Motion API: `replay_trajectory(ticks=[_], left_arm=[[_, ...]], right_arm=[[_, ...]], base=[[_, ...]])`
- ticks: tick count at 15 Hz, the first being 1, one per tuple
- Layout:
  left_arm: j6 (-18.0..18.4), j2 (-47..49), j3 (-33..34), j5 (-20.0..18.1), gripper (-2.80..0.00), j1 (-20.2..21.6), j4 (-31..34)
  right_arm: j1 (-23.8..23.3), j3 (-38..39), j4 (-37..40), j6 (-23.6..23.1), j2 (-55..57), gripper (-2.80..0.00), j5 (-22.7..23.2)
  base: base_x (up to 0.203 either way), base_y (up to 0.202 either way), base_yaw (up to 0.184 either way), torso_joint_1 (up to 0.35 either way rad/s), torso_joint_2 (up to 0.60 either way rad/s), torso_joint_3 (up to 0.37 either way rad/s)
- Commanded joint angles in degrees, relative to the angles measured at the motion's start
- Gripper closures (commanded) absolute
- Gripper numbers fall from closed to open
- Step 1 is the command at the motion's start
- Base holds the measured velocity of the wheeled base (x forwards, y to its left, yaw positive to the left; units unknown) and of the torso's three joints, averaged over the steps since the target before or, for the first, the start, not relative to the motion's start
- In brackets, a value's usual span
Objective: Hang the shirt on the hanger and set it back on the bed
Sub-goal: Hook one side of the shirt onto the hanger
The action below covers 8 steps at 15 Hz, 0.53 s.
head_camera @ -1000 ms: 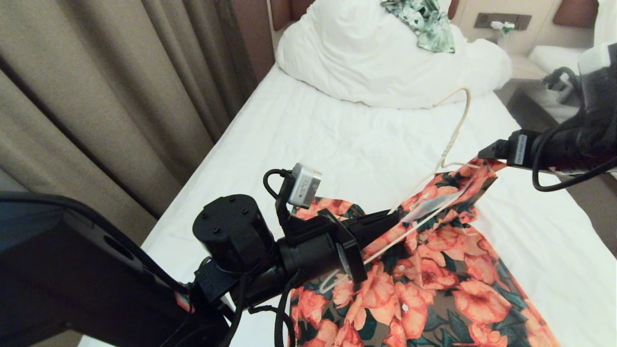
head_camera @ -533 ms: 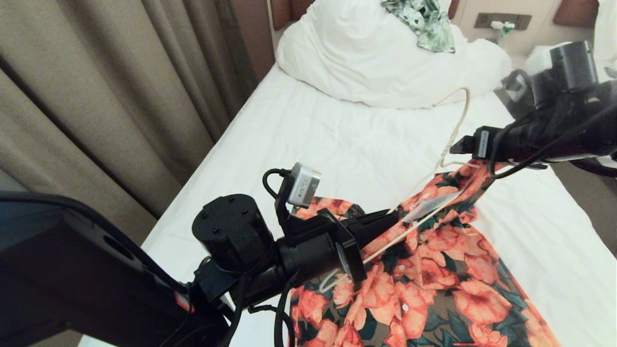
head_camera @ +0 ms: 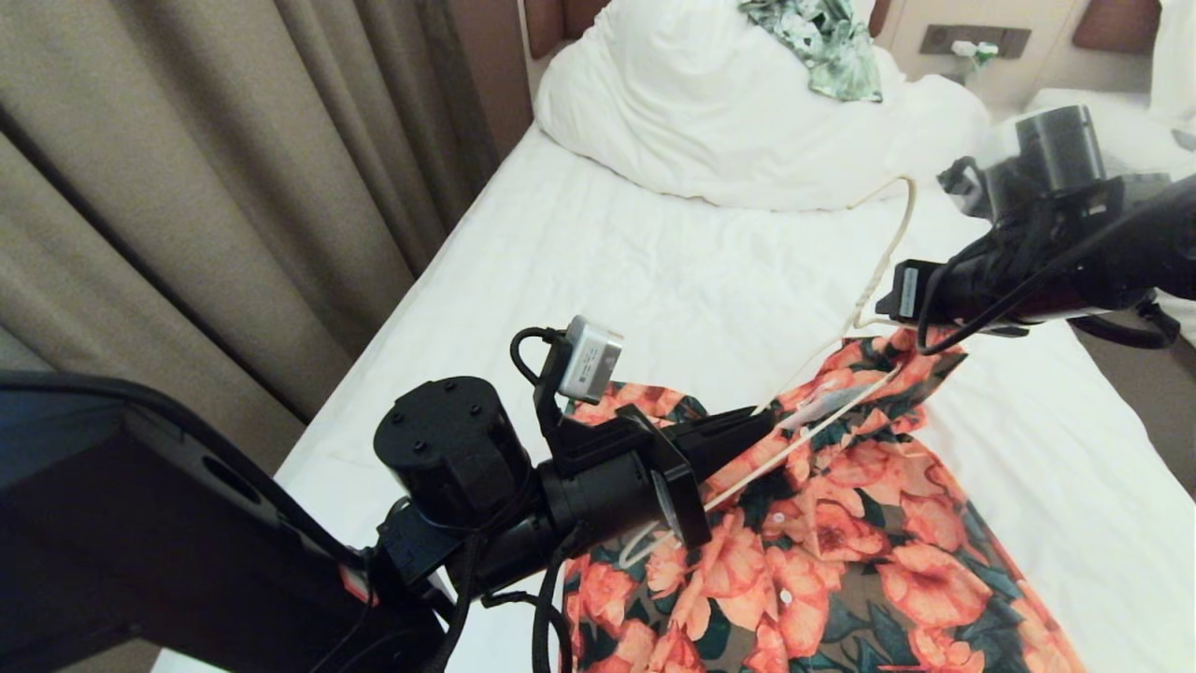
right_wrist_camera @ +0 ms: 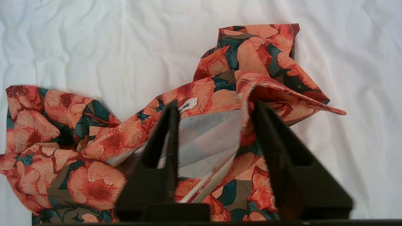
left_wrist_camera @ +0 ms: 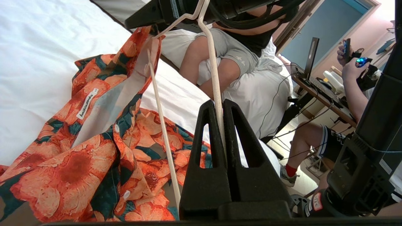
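Here the left gripper (left_wrist_camera: 220, 108) pinches the hanger (left_wrist_camera: 214, 72); right fingers (right_wrist_camera: 171, 131) straddle the shirt (right_wrist_camera: 94, 141) collar, apart.

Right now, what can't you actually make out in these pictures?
- Head view: the hanger far shoulder, under the shirt; the left gripper fingertips, against the print.
- Right wrist view: whether the right gripper touches the collar.
- Left wrist view: the hanger's hook, cut off by the edge.
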Motion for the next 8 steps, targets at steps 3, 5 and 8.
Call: replay_trajectory(ticks=[3,5,8], left_arm=[[-0.1,0.3,0.1,-0.1,0.00,0.0,-0.9],[0.0,0.4,0.1,-0.1,0.00,0.0,-0.9],[-0.3,1.3,0.1,0.2,0.00,-0.3,-1.7]], right_arm=[[0.0,-1.0,0.1,0.0,-0.3,0.00,-0.2],[0.0,-1.5,0.1,0.0,-1.2,0.00,-0.2],[0.1,-2.6,0.1,-0.1,-3.9,0.00,-0.2]], base=[[0.000,0.000,0.000,0.000,0.00,0.000],[0.000,0.000,0.000,0.000,0.00,0.000],[0.000,0.000,0.000,0.000,0.00,0.000]])
